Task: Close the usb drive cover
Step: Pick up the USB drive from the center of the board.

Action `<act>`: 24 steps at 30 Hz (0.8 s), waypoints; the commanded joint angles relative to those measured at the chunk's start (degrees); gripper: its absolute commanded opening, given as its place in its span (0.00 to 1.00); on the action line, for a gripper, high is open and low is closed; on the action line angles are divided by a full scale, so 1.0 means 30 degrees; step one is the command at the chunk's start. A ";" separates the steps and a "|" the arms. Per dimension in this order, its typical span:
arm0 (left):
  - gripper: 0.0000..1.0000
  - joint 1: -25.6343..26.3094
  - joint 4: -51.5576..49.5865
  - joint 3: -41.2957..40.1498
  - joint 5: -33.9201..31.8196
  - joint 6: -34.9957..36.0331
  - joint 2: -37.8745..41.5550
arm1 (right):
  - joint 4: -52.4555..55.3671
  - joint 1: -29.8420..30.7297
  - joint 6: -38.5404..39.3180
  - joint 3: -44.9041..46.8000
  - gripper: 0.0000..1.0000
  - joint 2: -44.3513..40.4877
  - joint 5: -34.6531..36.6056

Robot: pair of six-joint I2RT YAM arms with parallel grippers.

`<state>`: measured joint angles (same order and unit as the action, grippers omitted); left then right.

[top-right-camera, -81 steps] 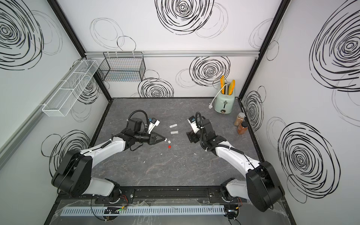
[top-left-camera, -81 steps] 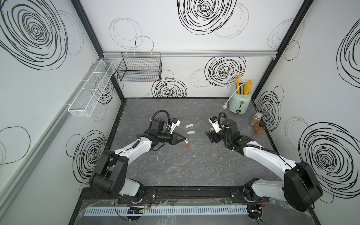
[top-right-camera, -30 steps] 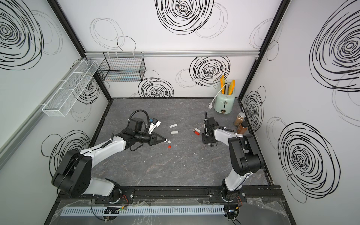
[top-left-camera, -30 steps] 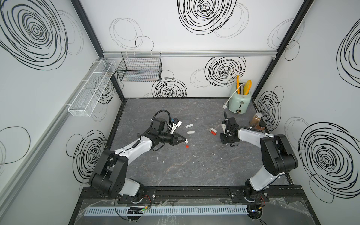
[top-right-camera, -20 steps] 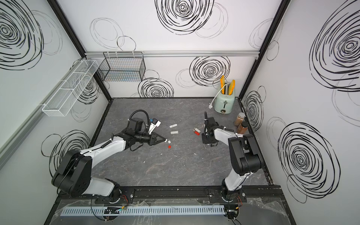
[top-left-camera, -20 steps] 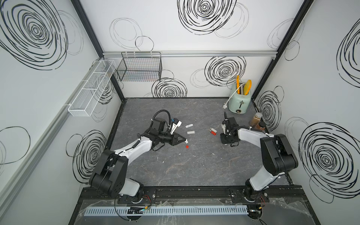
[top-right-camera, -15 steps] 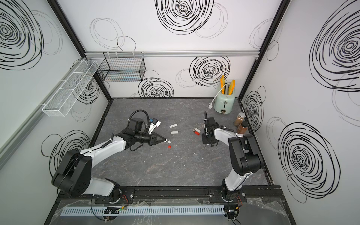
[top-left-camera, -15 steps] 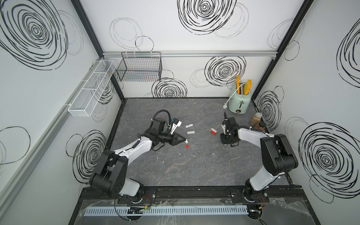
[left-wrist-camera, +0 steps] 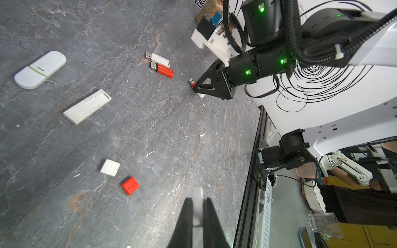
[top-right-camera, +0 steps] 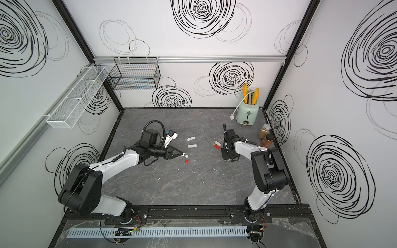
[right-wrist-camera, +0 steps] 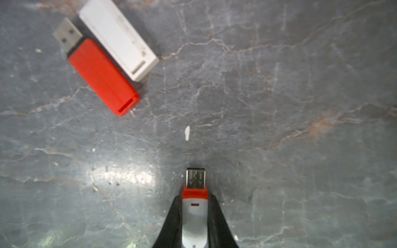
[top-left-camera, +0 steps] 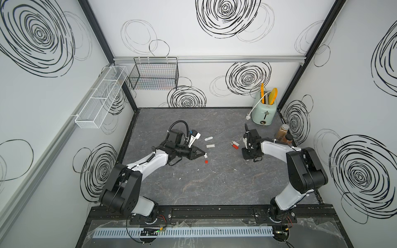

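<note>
My left gripper (left-wrist-camera: 197, 200) is shut on a small white usb cover (left-wrist-camera: 197, 196), held just above the table left of centre; its tip shows in both top views (top-left-camera: 205, 154) (top-right-camera: 183, 154). My right gripper (right-wrist-camera: 195, 204) is shut on a white usb drive (right-wrist-camera: 194, 216) with a red collar; the bare metal plug (right-wrist-camera: 195, 178) points away from the jaws. The left wrist view shows that right gripper (left-wrist-camera: 194, 85) low over the table with the plug sticking out. In a top view the right gripper (top-left-camera: 249, 153) points down, its tips hidden.
Near the right gripper lie a red drive (right-wrist-camera: 103, 79) and a white drive (right-wrist-camera: 118, 38), both uncapped. A red cap (left-wrist-camera: 130, 185) and a white cap (left-wrist-camera: 110, 167) lie by the left gripper. Two white sticks (top-left-camera: 210, 146) (top-left-camera: 208, 139) lie mid-table. A toaster (top-left-camera: 264, 111) and jars (top-left-camera: 282, 133) stand back right.
The right arm swung from mid-table to the right side, and its jaws have closed on the drive over the last second. The left arm has held still with the cover.
</note>
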<state>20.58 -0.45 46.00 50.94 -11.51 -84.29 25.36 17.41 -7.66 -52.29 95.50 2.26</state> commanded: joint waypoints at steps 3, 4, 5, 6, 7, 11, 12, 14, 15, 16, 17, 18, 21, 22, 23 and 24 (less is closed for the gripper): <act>0.00 0.0271 -0.0297 0.0692 0.0322 0.0755 -0.0338 | 0.0541 0.1938 0.1364 -0.0569 0.09 -0.0947 -0.0226; 0.00 0.0300 -0.0375 0.0722 0.0288 0.0767 -0.0333 | 0.0479 0.2291 0.1479 -0.0657 0.09 -0.1017 -0.0213; 0.00 0.0333 -0.0356 0.0694 0.0277 0.0801 -0.0358 | 0.0299 0.2707 0.1650 -0.0753 0.09 -0.1082 -0.0317; 0.00 0.0421 -0.0332 0.0642 0.0277 0.0789 -0.0387 | -0.0030 0.3116 0.1992 -0.0791 0.08 -0.1192 -0.0525; 0.00 0.0501 -0.0312 0.0634 0.0273 0.0864 -0.0449 | -0.0410 0.3497 0.2403 -0.0741 0.08 -0.1288 -0.0702; 0.00 0.0838 -0.1043 0.1115 0.0247 0.1204 -0.0831 | -0.1675 0.4993 0.3778 -0.0638 0.05 -0.1665 -0.0469; 0.00 0.0850 -0.1037 0.1160 0.0279 0.1133 -0.0884 | -0.2042 0.5227 0.3903 -0.0533 0.04 -0.1768 -0.0563; 0.00 0.0890 -0.0808 0.1103 0.0390 0.0980 -0.1020 | -0.3261 0.5745 0.4366 -0.0042 0.04 -0.2134 -0.0984; 0.00 0.0926 -0.0808 0.1102 0.0421 0.0994 -0.1118 | -0.3806 0.6059 0.4679 0.0200 0.04 -0.2312 -0.1106; 0.00 0.0983 -0.0883 0.1146 0.0397 0.1008 -0.1166 | -0.4271 0.6476 0.5430 0.0469 0.04 -0.2533 -0.1400; 0.00 0.0991 -0.1008 0.1233 0.0312 0.1072 -0.1227 | -0.4697 0.6945 0.5980 0.0746 0.03 -0.2771 -0.1321; 0.00 0.0993 -0.1094 0.1275 0.0266 0.1082 -0.1257 | -0.5087 0.7290 0.6300 0.0969 0.02 -0.2919 -0.1177; 0.00 0.1051 -0.0876 0.1195 0.0356 0.0965 -0.1403 | -0.6562 0.8192 0.7667 0.1832 0.02 -0.3547 -0.2044; 0.00 0.1105 -0.0900 0.1214 0.0386 0.0957 -0.1474 | -0.7167 0.8485 0.8198 0.2227 0.02 -0.3826 -0.2280; 0.00 0.1109 -0.1010 0.1300 0.0365 0.0950 -0.1521 | -0.7661 0.8853 0.8705 0.2579 0.02 -0.4077 -0.2360; 0.00 0.1109 -0.1100 0.1364 0.0337 0.0950 -0.1579 | -0.8014 0.9194 0.9015 0.2811 0.02 -0.4270 -0.2257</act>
<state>23.55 -3.68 48.36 50.98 -9.85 -88.23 7.27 42.94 12.95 -45.89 84.97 -2.61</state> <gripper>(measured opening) 0.107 0.180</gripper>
